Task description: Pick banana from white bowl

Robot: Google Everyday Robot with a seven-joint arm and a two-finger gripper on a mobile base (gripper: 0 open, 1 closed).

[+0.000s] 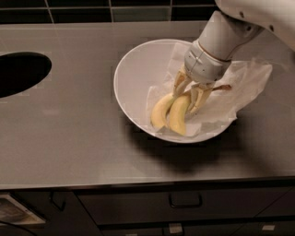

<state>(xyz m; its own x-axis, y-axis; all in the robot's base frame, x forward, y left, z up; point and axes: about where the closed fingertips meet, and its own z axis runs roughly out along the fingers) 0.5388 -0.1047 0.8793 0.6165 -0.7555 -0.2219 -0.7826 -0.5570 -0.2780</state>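
The white bowl (133,78) sits on the grey counter with crumpled white paper (244,83) lining its right side. Two yellow bananas lie in it side by side. The banana (179,116) is the right one, and its dark brown stem (222,87) points right past the gripper. The other banana (160,113) lies just left of it. My gripper (190,92) reaches down into the bowl from the upper right. Its fingers (179,83) press on either side of the banana's upper end, which they partly hide.
A dark oval opening (20,71) is cut into the counter at the far left. Dark tiles (92,11) run along the back. The counter's front edge (138,184) has drawers with a handle (184,200) below it.
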